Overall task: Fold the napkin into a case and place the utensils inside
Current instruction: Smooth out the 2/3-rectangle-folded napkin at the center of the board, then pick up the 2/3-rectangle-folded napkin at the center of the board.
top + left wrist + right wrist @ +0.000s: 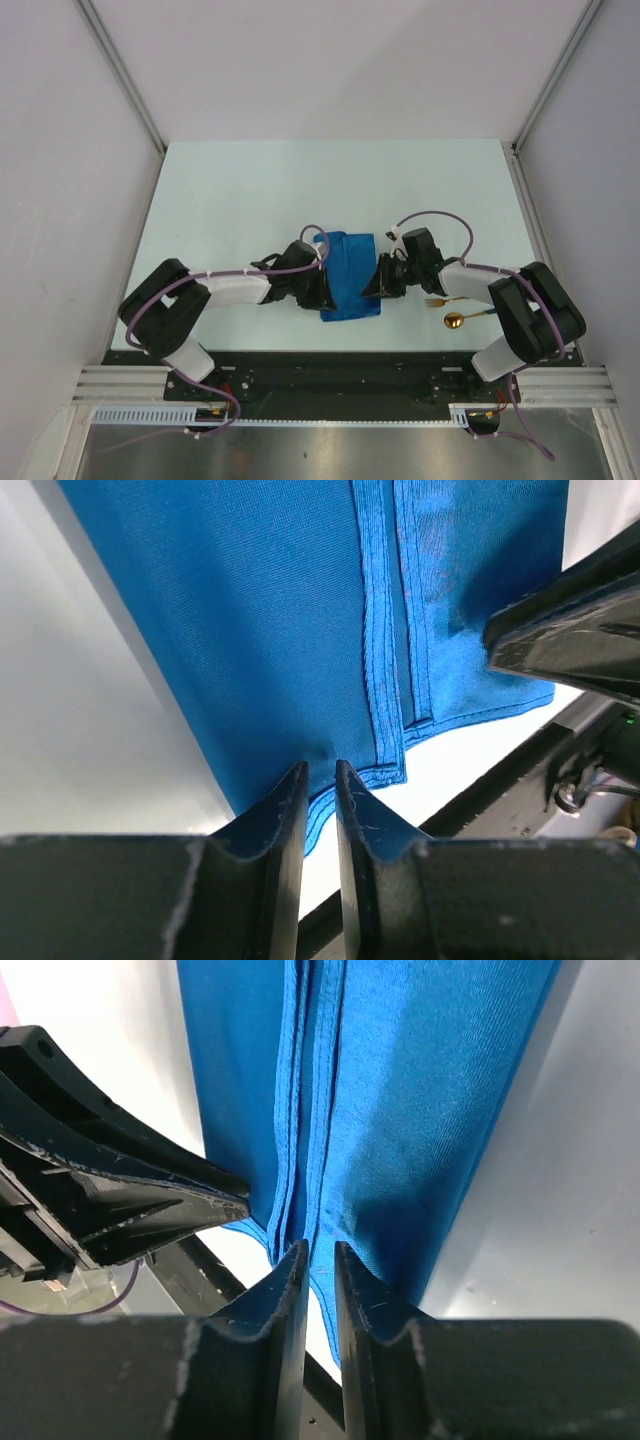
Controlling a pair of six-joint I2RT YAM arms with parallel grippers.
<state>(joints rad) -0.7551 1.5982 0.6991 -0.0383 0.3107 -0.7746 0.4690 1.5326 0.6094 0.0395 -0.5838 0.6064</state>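
- The spoon [455, 321] lies nearest, on the table [250, 190] beside the right arm. Its gold bowl points left and its dark handle runs off toward that arm.
- Just beyond it lies the fork [437, 301], gold head to the left. It sits close to the spoon, and both are out on the table to the right of the napkin, not inside it.
- The left gripper [320, 770] points down at the near left corner of the napkin [270, 630]. Its jaws stand only a thin slit apart, and the stitched blue edge shows in that slit. I cannot tell whether the cloth is pinched.
- The right gripper [320, 1248] stands at the near right side of the same cloth, facing the left one. Its jaws are also a thin slit apart with a blue fold between them, and I cannot tell if it has a hold.
- The napkin lies flat mid-table between the two grippers as a narrow oblong, running away from the arms and slightly tilted. Two hemmed edges run side by side along its length.
- Beyond its far end is bare pale table.
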